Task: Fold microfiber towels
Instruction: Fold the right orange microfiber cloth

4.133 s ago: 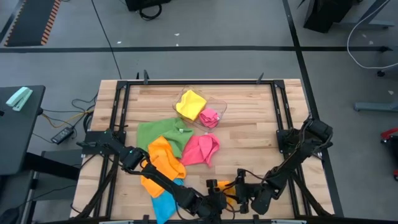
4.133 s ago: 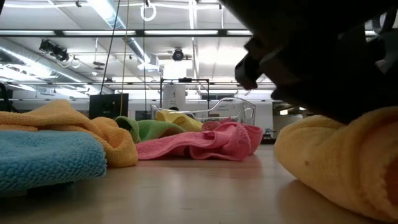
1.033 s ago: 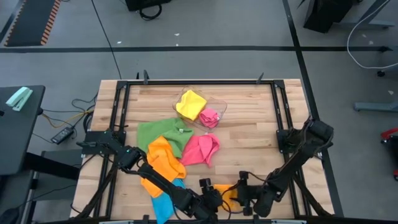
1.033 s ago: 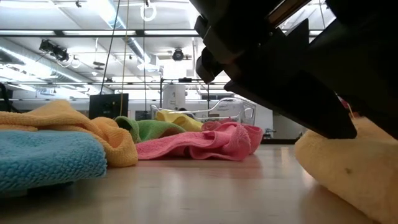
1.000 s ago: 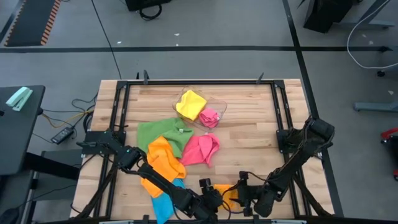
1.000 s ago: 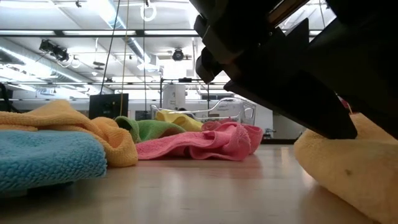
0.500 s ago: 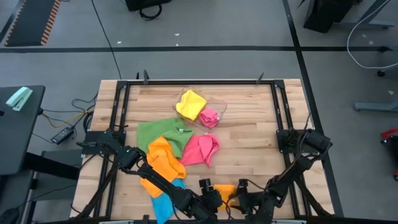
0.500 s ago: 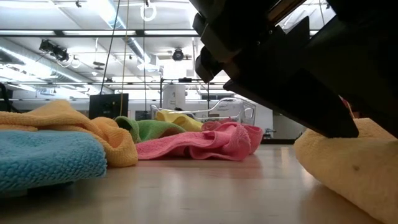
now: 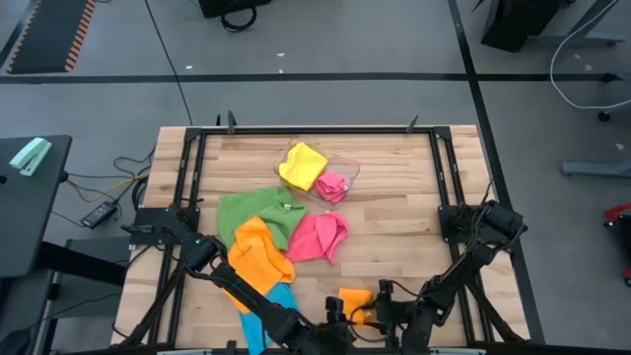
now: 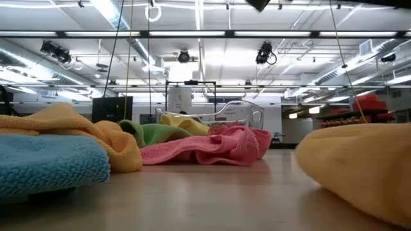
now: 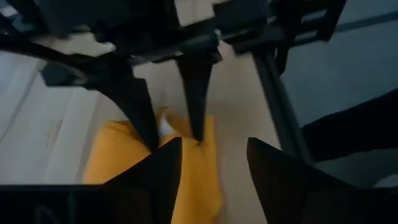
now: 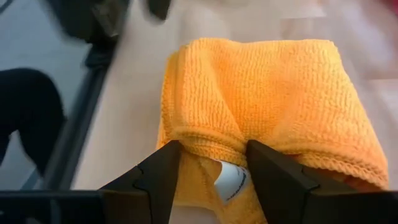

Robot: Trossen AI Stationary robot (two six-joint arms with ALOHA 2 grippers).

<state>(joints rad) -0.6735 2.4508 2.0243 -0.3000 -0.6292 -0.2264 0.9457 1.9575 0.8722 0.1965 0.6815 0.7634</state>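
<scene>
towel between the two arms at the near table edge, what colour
Orange microfiber towel; clearest in the right wrist view.

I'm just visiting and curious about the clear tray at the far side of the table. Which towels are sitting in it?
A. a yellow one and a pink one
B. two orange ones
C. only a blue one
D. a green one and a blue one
A: seen from above, the clear plastic tray holds a yellow towel and a small crumpled pink towel, side by side.
</scene>
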